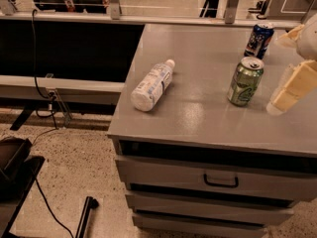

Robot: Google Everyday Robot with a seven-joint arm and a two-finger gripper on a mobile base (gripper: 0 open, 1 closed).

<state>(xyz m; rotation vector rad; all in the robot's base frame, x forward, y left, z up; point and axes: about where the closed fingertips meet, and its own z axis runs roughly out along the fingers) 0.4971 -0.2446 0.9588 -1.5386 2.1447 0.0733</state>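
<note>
My gripper [290, 90] enters from the right edge, its cream-coloured finger [296, 86] hanging well above the grey cabinet top [198, 113]. Nearest to it, a little to its left, stands a green can [244, 81], upright and not touched. Behind that stands a blue can [259, 39], also upright. A clear plastic bottle [152, 85] with a white label lies on its side near the cabinet's left edge, cap pointing away. Nothing is held.
The cabinet has drawers below, one with a dark handle [221, 182]. A dark bench [64, 48] and a metal rail [148, 19] run to the left and behind. Cables [42, 93] and a black object [15, 167] lie on the speckled floor at lower left.
</note>
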